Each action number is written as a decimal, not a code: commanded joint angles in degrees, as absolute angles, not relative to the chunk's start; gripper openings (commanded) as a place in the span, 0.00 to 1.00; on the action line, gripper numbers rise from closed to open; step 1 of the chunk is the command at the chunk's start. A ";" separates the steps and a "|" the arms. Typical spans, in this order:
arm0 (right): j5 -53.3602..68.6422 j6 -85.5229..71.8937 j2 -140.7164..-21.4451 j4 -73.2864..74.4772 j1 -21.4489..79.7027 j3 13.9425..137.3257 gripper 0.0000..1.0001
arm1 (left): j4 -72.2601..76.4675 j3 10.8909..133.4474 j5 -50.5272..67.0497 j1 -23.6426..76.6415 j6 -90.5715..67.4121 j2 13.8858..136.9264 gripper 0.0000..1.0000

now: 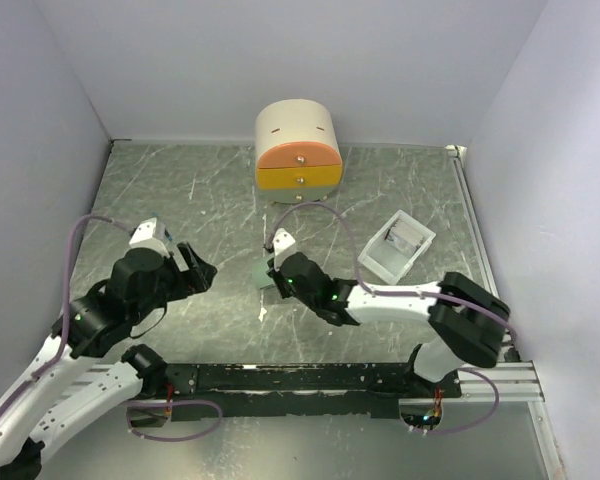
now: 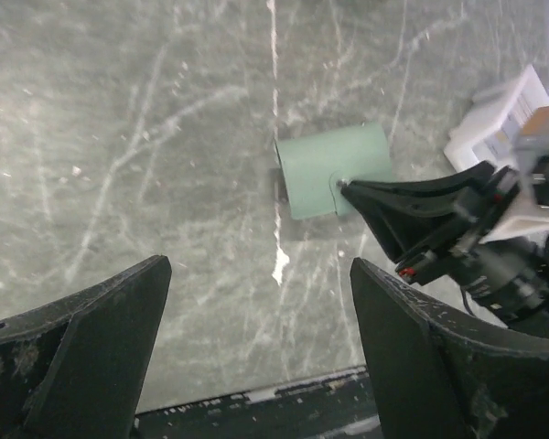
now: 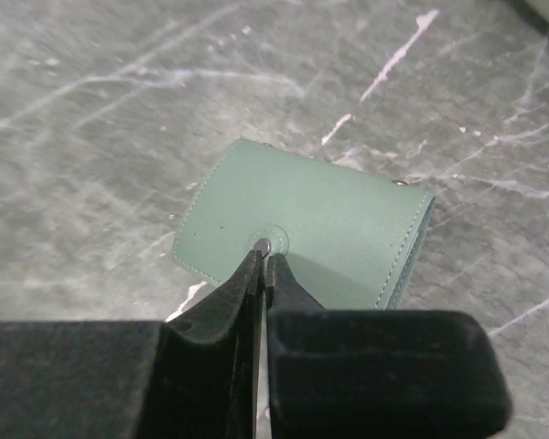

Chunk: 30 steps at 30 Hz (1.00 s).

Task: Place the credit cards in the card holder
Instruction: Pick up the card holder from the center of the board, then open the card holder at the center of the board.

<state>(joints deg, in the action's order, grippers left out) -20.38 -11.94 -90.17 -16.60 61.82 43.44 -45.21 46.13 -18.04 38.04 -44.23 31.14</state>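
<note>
One closed card holder is at the right gripper's fingertips, near the middle of the marbled grey table, in front of the drawer box and to the left of the tray; in the right wrist view it is a grey-green folded wallet with a single round snap on its upper face.

Two grippers are in view. The right gripper has its two fingers pressed together with only a hairline slit between them; the tips rest right at the snap on the card holder; whether a thin edge of the flap is pinched between them cannot be told. The left gripper hangs above bare table to the left of the card holder, well apart from it; its two fingers stand spread wide and there is nothing between them.

One white rectangular tray sits tilted to the right of the card holder, apart from it; the credit cards lie inside it as a small greyish striped patch; they are too small and too overlapped to count.

One round cream drawer box stands at the far edge of the table, with an orange drawer front above a yellow one; a lilac cable loops from each of the two arms.
</note>
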 commanded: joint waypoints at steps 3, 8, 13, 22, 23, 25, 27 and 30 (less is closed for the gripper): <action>-10.59 -10.79 -77.70 -23.82 61.88 36.53 0.00 | -37.25 44.26 -3.17 37.62 -46.21 32.96 0.91; -0.05 -10.97 -66.51 -28.46 61.88 29.08 0.00 | -30.39 40.75 5.89 37.59 -47.27 30.88 0.93; 4.90 -11.38 -57.03 -30.39 61.89 26.70 0.00 | -24.88 37.53 12.80 37.60 -52.51 28.33 0.91; 11.75 -12.18 -50.22 -34.08 61.88 26.91 0.00 | -18.83 37.21 21.14 37.61 -51.34 31.49 0.95; 13.00 -11.93 -50.43 -34.06 61.88 27.28 0.00 | -17.61 37.04 22.31 37.62 -51.59 31.91 0.95; 14.43 -11.51 -51.25 -33.81 61.88 27.94 0.00 | -15.04 36.56 24.28 37.61 -52.35 32.35 0.95; 15.83 -11.14 -51.97 -33.49 61.88 28.53 0.00 | -12.62 36.04 25.75 37.62 -53.21 32.18 0.94; 18.42 -10.04 -52.29 -33.25 61.87 28.61 0.00 | -11.17 35.54 25.81 37.62 -54.16 31.40 0.92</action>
